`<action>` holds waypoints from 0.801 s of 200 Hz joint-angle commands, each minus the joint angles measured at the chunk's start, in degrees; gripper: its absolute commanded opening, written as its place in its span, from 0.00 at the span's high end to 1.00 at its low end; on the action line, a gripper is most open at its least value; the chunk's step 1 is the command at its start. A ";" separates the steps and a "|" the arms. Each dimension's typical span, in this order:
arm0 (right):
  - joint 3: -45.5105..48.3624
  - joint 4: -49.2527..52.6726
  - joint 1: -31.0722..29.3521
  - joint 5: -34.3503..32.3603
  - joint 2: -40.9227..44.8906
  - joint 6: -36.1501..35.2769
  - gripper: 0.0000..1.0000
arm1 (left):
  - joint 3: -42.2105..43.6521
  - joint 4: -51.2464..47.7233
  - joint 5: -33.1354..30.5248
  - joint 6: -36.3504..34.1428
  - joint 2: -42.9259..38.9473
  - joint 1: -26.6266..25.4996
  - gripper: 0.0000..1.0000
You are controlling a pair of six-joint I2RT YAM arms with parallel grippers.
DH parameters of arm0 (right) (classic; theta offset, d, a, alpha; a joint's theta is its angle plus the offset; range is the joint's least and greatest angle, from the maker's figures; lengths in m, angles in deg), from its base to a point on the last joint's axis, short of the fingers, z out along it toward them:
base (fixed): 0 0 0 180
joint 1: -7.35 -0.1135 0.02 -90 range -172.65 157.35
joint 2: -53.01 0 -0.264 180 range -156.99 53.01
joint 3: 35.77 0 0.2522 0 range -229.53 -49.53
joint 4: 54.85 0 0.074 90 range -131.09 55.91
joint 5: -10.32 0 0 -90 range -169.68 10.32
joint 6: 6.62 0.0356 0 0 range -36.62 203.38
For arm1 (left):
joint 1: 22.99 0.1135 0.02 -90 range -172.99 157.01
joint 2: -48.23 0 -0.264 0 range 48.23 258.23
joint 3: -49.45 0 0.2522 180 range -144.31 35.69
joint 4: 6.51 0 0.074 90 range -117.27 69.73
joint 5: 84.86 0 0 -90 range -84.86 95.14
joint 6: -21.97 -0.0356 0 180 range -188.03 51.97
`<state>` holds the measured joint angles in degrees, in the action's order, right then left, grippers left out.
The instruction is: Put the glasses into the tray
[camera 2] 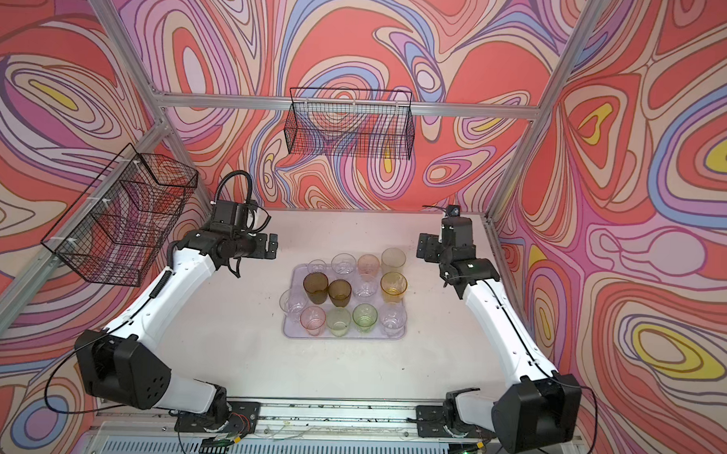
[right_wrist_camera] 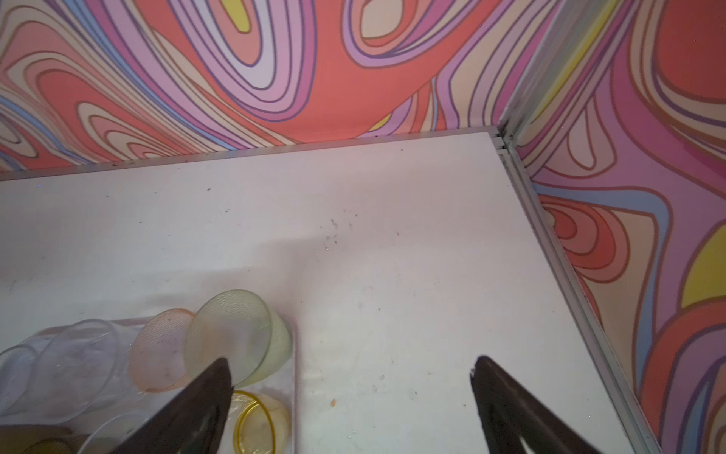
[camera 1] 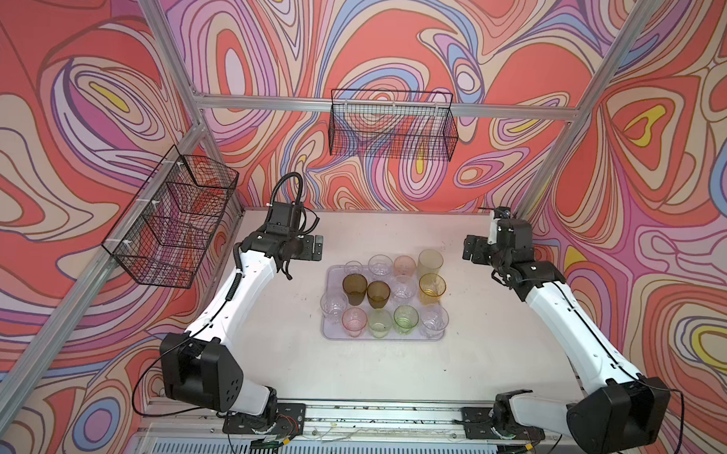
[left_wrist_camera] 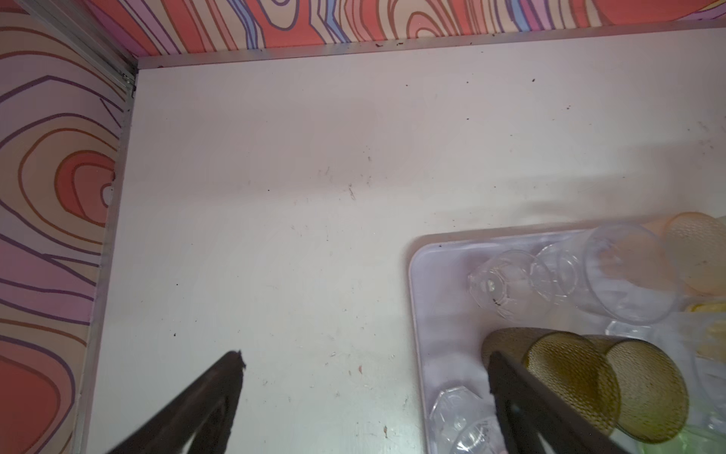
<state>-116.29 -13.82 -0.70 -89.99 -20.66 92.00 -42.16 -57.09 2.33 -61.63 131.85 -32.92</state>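
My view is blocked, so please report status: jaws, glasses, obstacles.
Left gripper, right gripper: jaws open, empty, either side of tray. Glasses upright on tray. No obstruction seen.

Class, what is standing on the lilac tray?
About thirteen upright glasses: clear, pink, green, yellow and brown. They hide most of the tray floor; its rim shows.

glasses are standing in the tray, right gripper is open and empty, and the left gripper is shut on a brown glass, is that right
No. The left gripper is open and empty too: the left wrist view shows its jaws wide apart, nothing between them, and both brown glasses standing in the tray. The rest is right.
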 commanded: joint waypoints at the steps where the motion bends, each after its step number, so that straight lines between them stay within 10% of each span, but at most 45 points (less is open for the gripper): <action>1: 3.37 -8.06 3.56 -1.82 -0.24 -0.01 0.02 | 5.03 10.96 1.81 -2.25 0.52 3.84 0.00; 36: 15.70 -24.83 7.20 -2.29 2.95 -2.33 0.02 | 18.58 28.27 11.98 -1.81 -0.27 11.07 0.00; 160: 41.08 -65.43 8.08 -3.40 -5.10 -4.55 0.02 | 51.61 77.19 6.93 -3.87 2.64 12.31 0.00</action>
<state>-78.55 -65.53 7.08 -93.88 -22.62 88.79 2.26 3.06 10.66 -64.85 135.65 -20.69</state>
